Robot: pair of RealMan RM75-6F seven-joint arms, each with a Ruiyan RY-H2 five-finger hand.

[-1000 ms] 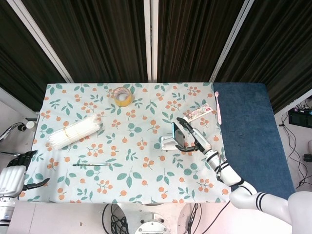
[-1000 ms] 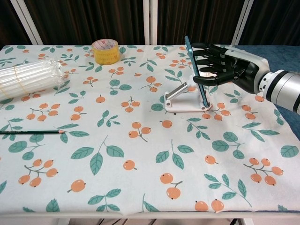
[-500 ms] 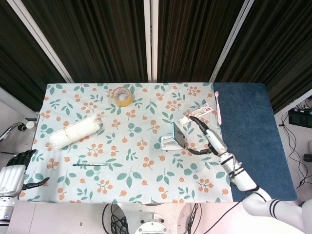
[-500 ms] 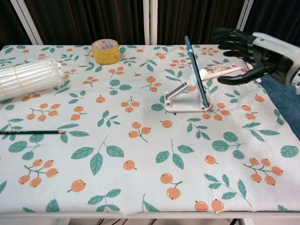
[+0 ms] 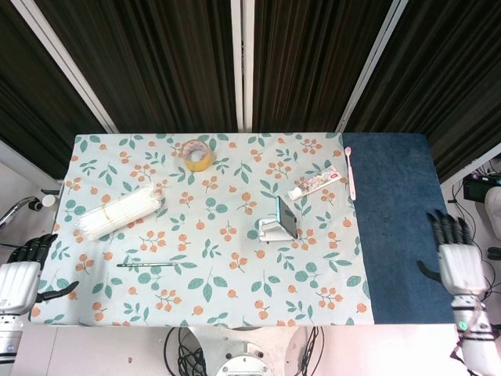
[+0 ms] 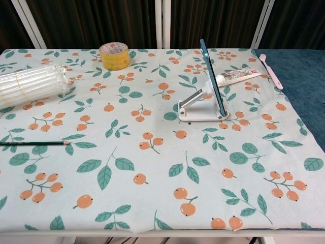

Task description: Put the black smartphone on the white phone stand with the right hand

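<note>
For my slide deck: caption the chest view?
Black smartphone propped on the white phone stand; tape roll and pencil nearby.

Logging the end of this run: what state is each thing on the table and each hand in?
Black smartphone: propped tilted on stand, unheld.
White phone stand: upright, holding phone.
Yellow tape roll: lying flat.
Toothpaste tube: lying flat.
Right hand: open, off table.
Left hand: open, off table.

Phone stand with smartphone stands mid-table. Toothpaste tube just right-far of it. Tape roll well apart, far left. Near cloth open.
</note>
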